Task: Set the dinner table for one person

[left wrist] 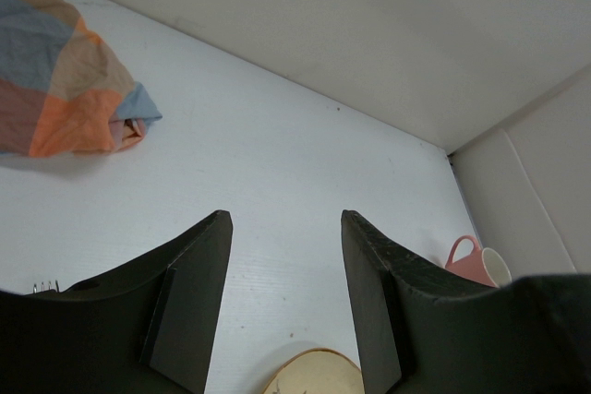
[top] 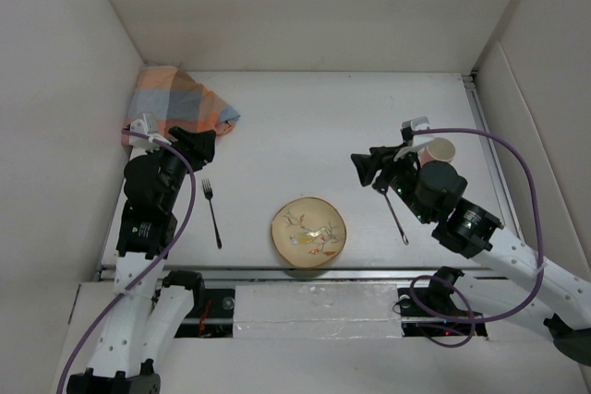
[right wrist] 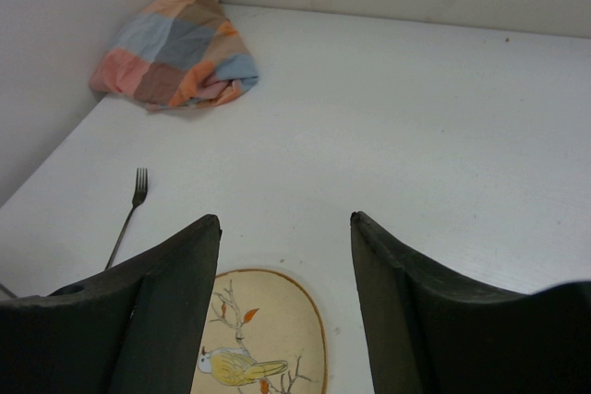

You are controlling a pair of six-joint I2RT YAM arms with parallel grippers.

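The white dinner table (top: 314, 117) holds a cream plate with a bird design (top: 308, 232) near the front middle. A fork (top: 212, 212) lies left of the plate. A slim metal utensil (top: 399, 221) lies right of it, its upper end hidden under my right arm. A pink mug (top: 443, 149) stands at the right, partly behind that arm. My left gripper (top: 205, 143) is open and empty above the table near the checked cloth (top: 180, 103). My right gripper (top: 362, 166) is open and empty, above the table beyond and right of the plate. The plate also shows in the right wrist view (right wrist: 268, 339).
The orange-and-blue checked cloth lies bunched in the far left corner, seen also in the left wrist view (left wrist: 65, 89) and the right wrist view (right wrist: 175, 48). White walls enclose the table on the left, far and right sides.
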